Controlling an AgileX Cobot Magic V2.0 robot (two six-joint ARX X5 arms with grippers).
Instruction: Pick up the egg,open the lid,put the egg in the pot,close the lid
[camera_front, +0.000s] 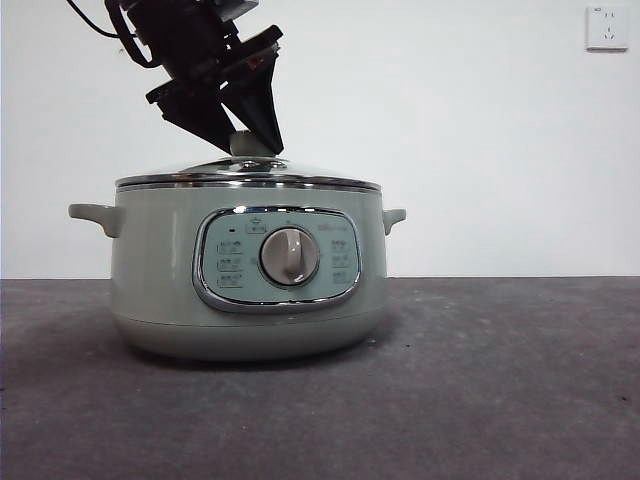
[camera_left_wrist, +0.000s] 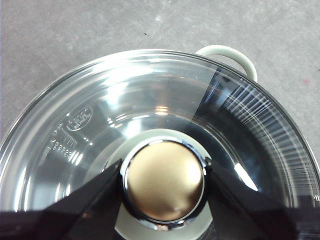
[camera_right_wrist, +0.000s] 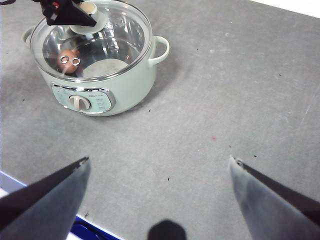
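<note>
I see the egg (camera_right_wrist: 68, 55) inside the pot (camera_front: 160, 290), under the lid (camera_front: 250, 178), which sits on the pot's rim. My left end effector (camera_front: 250, 135) is clenched on the lid's knob (camera_left_wrist: 164, 180). My right end effector (camera_right_wrist: 160, 170) hangs released, well apart, with bare grey tabletop (camera_right_wrist: 225, 100) beneath it.
</note>
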